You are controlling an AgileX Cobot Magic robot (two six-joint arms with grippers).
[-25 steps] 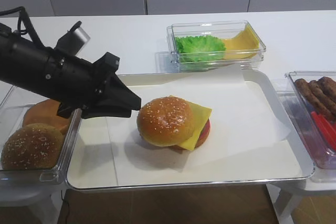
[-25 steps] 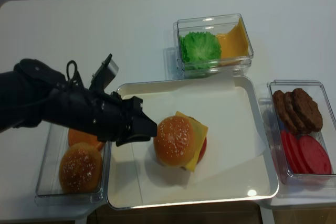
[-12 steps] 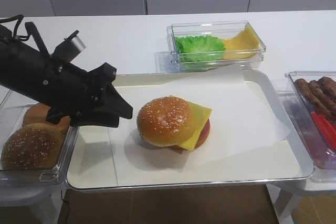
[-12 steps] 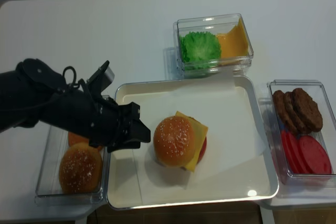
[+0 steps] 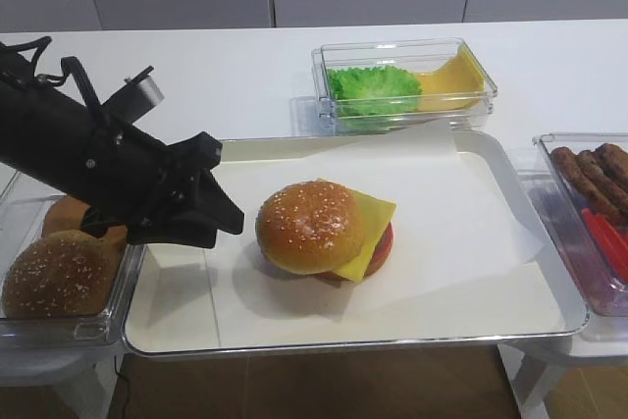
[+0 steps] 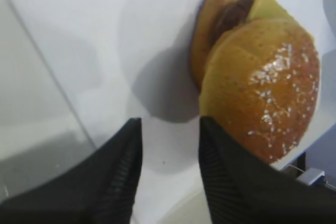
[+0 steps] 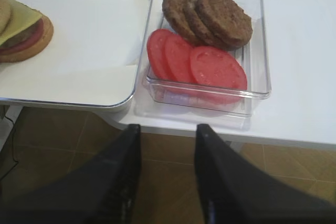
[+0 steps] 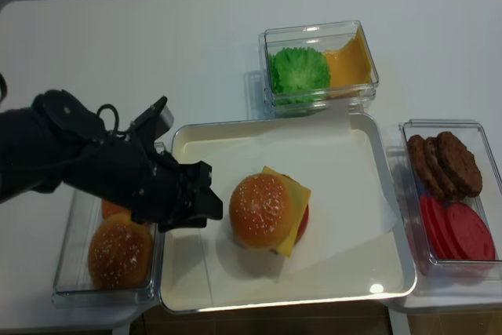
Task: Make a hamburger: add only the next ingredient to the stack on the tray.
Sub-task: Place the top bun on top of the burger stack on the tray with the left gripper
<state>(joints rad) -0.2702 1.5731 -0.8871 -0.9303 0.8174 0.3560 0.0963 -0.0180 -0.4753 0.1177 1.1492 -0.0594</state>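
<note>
The sesame-seeded top bun (image 5: 309, 226) rests on the stack in the middle of the silver tray (image 5: 343, 345). Under it the yellow cheese slice (image 5: 371, 223) overhangs to the right, above the red tomato slice (image 5: 385, 240). My left gripper (image 5: 231, 218) hangs open just left of the hamburger (image 8: 265, 211), apart from it and holding nothing. In the left wrist view the seeded bun (image 6: 268, 82) lies beyond the right fingertip of that gripper (image 6: 169, 121). My right gripper (image 7: 168, 127) is open and empty below the table's front edge; the stack's bottom bun (image 7: 31, 40) shows at that view's far left.
A clear tub left of the tray holds a second seeded bun (image 5: 59, 272) and a smooth bun (image 5: 74, 213), under my left arm. A tub behind the tray holds lettuce (image 5: 373, 85) and cheese (image 5: 451, 80). The right tub holds patties (image 7: 210, 17) and tomato slices (image 7: 202, 64).
My left gripper has drawn back to the left, away from the hamburger, and the gap between them has grown. The seeded bun stays on the stack.
</note>
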